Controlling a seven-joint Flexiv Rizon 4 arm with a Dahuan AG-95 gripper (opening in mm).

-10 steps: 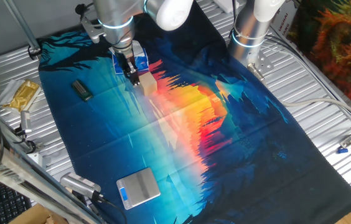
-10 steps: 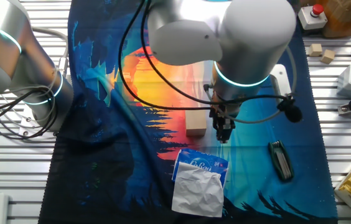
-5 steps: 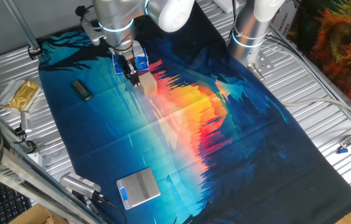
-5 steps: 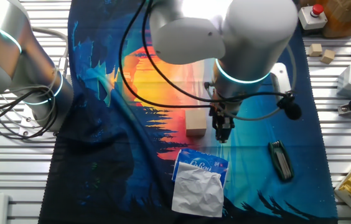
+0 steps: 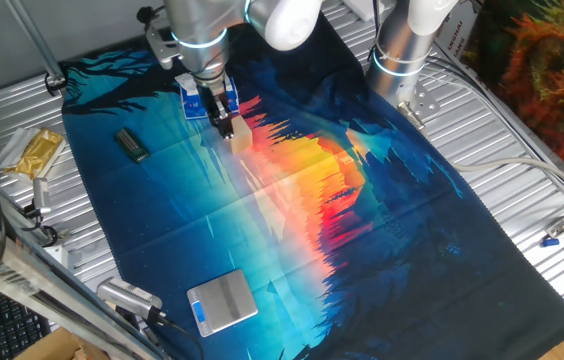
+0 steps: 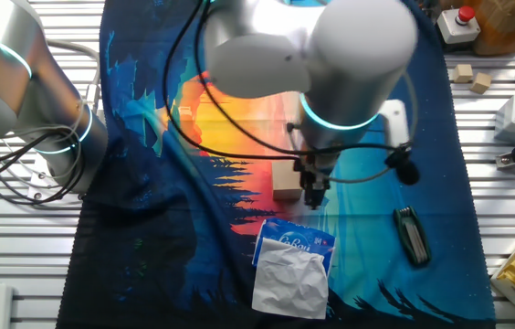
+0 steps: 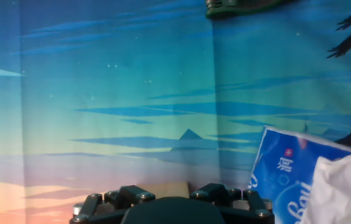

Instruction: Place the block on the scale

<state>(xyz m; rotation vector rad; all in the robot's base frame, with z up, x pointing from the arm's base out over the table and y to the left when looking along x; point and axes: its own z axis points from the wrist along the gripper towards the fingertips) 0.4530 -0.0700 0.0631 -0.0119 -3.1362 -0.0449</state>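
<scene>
The gripper hangs low over the bench, and its jaws are apart. The block sits just beside them. The scale lies well apart from them.

Silver-white arm — glowing cyan joint ring, black cables, dark bolted tool.

Two fixed views face the cloth oppositely; hand view looks down close
</scene>
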